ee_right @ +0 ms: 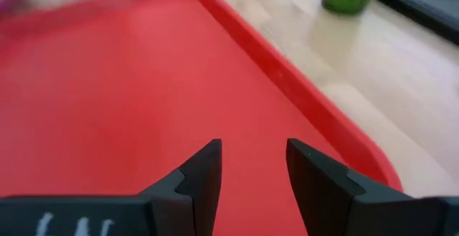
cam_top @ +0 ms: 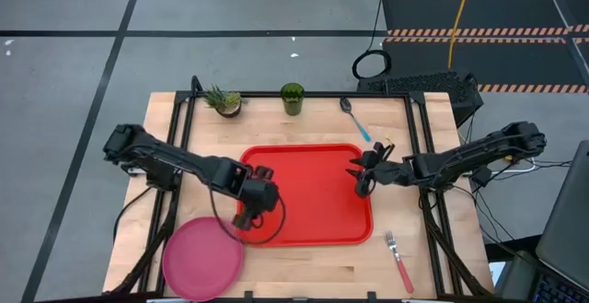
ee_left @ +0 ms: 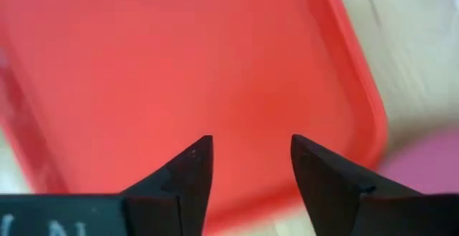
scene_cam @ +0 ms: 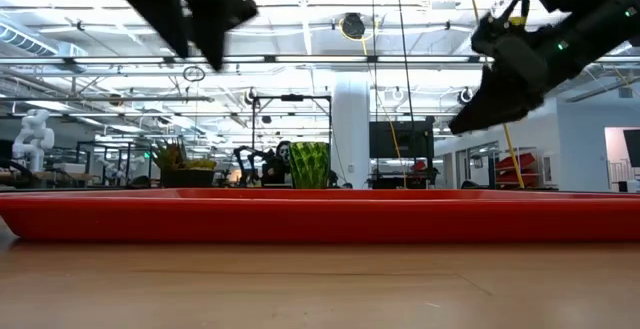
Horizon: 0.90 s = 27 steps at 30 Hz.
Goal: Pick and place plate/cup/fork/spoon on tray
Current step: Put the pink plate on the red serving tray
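The red tray [cam_top: 313, 192] lies at the table's middle. The pink plate [cam_top: 202, 258] lies flat at the near left corner, off the tray. The green cup [cam_top: 293, 99] stands upright at the far edge. The blue-handled spoon [cam_top: 355, 119] lies at the far right. The pink-handled fork [cam_top: 399, 260] lies near the right front. My left gripper [cam_top: 260, 197] is open and empty above the tray's near left part [ee_left: 215, 71]. My right gripper [cam_top: 362, 174] is open and empty above the tray's right side [ee_right: 143, 85].
A small potted spiky plant [cam_top: 224, 101] stands at the far left, beside the cup. Black frame rails [cam_top: 184, 119] run along the table's left and right sides. Bare wood lies along the near edge between plate and fork.
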Tool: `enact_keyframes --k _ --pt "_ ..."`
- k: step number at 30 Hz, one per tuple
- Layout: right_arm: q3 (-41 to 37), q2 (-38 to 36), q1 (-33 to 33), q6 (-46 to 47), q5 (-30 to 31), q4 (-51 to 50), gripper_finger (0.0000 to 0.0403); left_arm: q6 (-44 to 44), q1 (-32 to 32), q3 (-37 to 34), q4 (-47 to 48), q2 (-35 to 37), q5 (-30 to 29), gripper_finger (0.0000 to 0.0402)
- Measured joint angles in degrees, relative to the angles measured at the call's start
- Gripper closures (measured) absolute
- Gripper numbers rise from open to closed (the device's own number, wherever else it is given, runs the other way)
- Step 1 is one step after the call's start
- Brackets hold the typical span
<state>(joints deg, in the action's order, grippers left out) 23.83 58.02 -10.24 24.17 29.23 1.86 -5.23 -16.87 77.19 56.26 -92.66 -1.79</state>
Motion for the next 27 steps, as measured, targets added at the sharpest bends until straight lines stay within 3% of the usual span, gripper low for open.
enact_keyframes --k 9,16,27 --pt "0.0 -5.02 -0.94 -2.21 -4.01 1.74 0.0254 17.81 -9.65 1.03 19.88 0.02 -0.21 0.026" --pt "0.0 -8.15 -1.68 -6.17 -3.97 2.17 0.0254 29.33 -17.05 -1.16 20.17 0.02 -0.24 0.0265" --pt "0.0 -10.49 -0.22 -8.84 -3.88 2.22 0.0254 29.3 -19.72 -10.88 15.82 0.0 -1.22 0.0253"
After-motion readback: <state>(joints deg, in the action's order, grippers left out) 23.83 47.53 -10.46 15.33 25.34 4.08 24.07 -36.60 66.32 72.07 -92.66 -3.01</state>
